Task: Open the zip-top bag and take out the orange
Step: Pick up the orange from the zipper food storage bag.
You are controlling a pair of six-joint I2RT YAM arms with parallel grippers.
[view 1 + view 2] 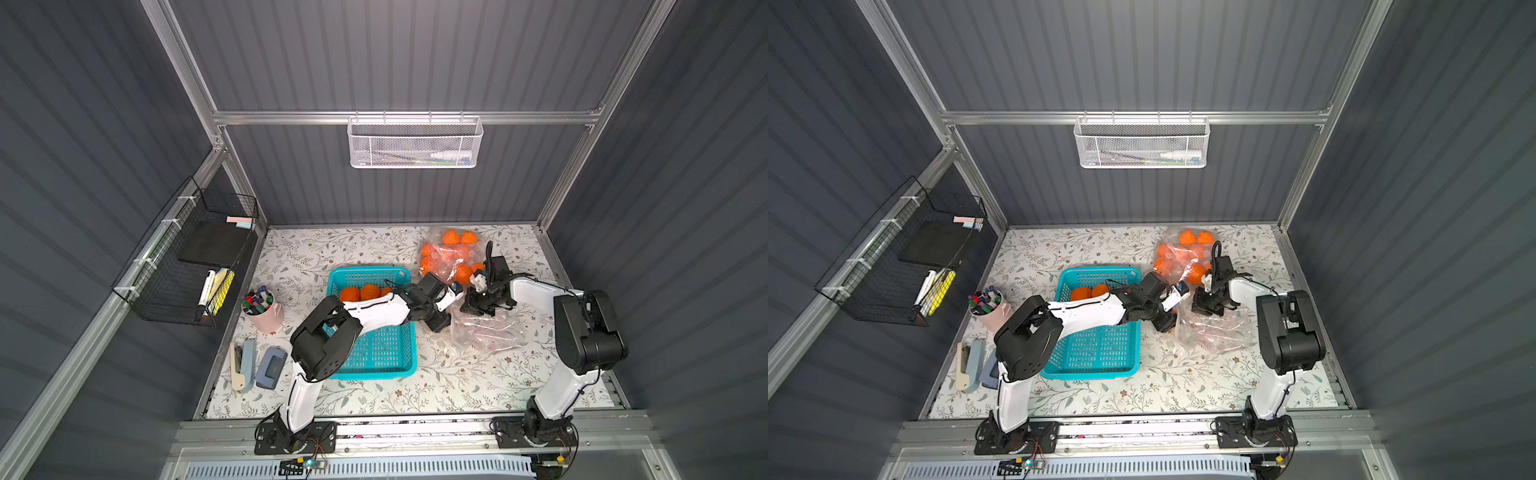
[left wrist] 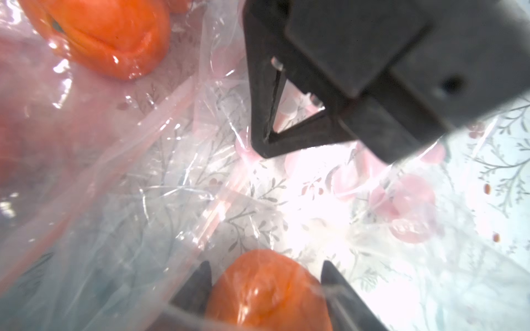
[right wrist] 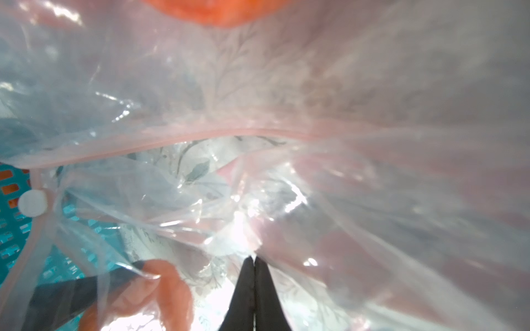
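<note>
Straddling the orange (image 2: 266,289) with the left gripper (image 2: 266,265): jaws standing roughly half open, one dark finger (image 2: 198,289) lying close against each side of the fruit. Not managing to tell whether squeezing it or only flanking it. Seeing clear film glinting across the orange in the left wrist view, and not being able to say whether lying inside the zip-top bag (image 1: 492,332) or just under a fold of it. Placing it, in a top view, at the bag's edge nearest the teal basket (image 1: 382,353), just beside the basket rim that faces the right arm, on the flowered table (image 1: 457,386).

Pinching the bag's film with the right gripper (image 3: 253,259): jaws pressed fully together, black fingers meeting along their whole length, creases in the plastic fanning out from the tips. Hanging just beside the left gripper in both top views, close to touching it.

Looking through the right wrist camera at the pink zip track (image 3: 229,133) arching over an open gap, with the white slider (image 3: 33,203) sitting at the end toward the basket.

Noting more oranges (image 1: 359,293) resting at the basket's far end, and a heap of bagged oranges (image 1: 449,253) lying near the back wall, behind both grippers.
</note>
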